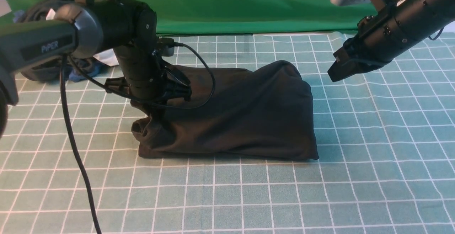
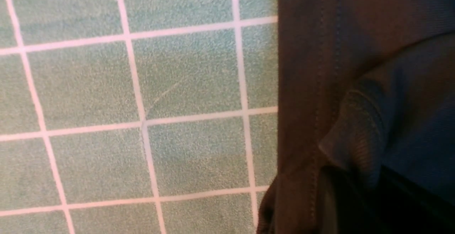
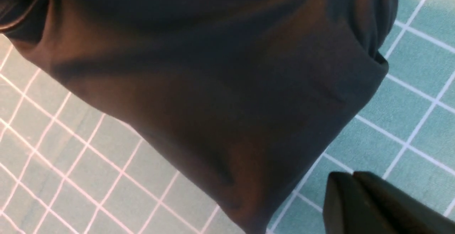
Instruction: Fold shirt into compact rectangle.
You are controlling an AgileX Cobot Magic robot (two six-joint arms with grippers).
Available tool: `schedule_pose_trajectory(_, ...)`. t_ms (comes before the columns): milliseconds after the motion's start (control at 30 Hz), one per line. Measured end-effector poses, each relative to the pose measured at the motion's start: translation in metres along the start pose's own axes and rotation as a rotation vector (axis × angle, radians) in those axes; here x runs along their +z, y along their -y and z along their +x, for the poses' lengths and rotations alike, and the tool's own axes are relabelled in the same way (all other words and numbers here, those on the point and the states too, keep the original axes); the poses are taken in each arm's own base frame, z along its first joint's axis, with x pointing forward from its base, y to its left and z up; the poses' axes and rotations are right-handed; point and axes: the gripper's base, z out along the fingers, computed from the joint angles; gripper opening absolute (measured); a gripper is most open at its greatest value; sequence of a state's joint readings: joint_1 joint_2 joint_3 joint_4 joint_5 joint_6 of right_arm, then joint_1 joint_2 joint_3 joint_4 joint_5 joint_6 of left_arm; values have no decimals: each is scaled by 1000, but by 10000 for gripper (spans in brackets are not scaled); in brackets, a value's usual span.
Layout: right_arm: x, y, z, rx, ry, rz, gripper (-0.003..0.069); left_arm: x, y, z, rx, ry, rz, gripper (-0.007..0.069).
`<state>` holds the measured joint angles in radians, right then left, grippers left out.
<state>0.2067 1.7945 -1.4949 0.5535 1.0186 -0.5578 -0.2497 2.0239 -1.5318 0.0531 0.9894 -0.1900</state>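
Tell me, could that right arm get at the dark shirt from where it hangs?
Probably yes: the right gripper, shut, hangs beside the shirt, with nothing between them.

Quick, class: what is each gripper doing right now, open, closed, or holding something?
Left gripper: closed, down at the shirt; whether it pinches the fabric cannot be told.
Right gripper: closed, holding nothing, raised clear of the shirt.

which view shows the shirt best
The front view: the whole shirt lies folded on the grid cloth, all edges visible except where the left arm covers them. The left wrist view shows only a stitched hem and a ribbed cuff close up; the right wrist view shows one broad dark fold.
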Motion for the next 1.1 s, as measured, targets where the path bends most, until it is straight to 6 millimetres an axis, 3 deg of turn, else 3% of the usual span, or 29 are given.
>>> schedule_pose_trajectory(267, 0, 0, 0, 1, -1, 0, 27, -34, -6, 5, -50, 36, -30, 13)
schedule_pose_trajectory(700, 2, -1, -2, 18, 17, 8, 37, -36, -9, 3, -94, 59, -66, 31)
schedule_pose_trajectory(767, 4, -4, -4, 10, 23, 9, 37, -36, -9, 3, -98, 66, -63, 56)
schedule_pose_trajectory(967, 25, -16, -11, -25, 5, -12, 45, -40, -20, 2, -79, 88, -181, 295)
schedule_pose_trajectory(1100, 33, -14, -21, -33, 22, -8, 47, -56, -24, 5, -83, 115, -205, 340)
